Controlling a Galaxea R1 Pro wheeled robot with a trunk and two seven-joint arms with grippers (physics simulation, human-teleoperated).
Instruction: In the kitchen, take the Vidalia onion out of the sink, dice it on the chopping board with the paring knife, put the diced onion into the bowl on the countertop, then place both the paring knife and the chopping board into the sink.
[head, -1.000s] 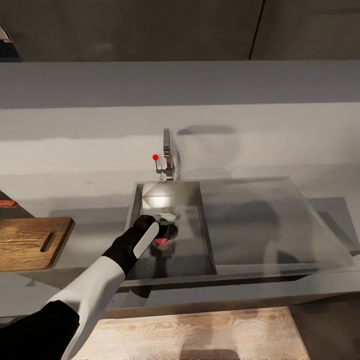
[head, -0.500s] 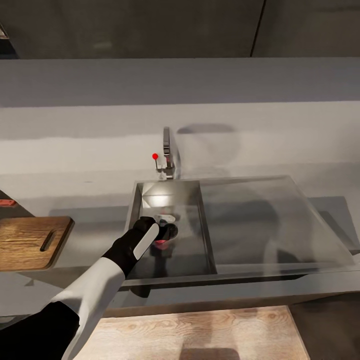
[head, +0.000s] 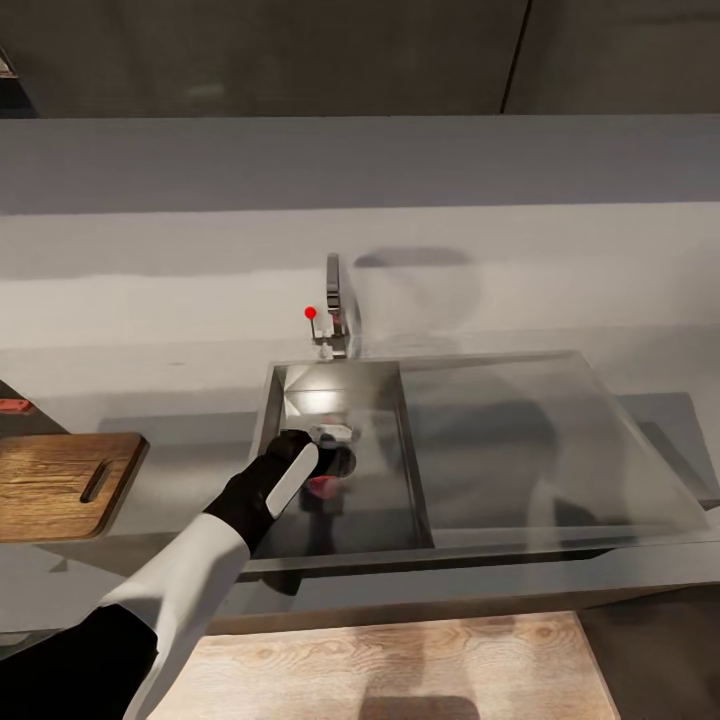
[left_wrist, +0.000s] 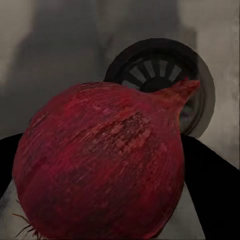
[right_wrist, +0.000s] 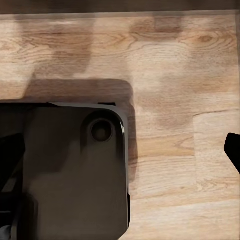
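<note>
Onion (left_wrist: 100, 165) lifted slightly | left jaws clamp it | above sink (head: 400, 500) drain (left_wrist: 160, 75), walls clear

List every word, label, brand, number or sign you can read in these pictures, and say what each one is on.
None: no readable text, label, number or sign in any view.
The sink, tap, chopping board, onion and wooden floor are all unmarked.

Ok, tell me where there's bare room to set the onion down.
The chopping board is bare. So is the countertop between the board and the sink. It is crowded in the basin, where the left gripper sits around the onion above the drain.
</note>
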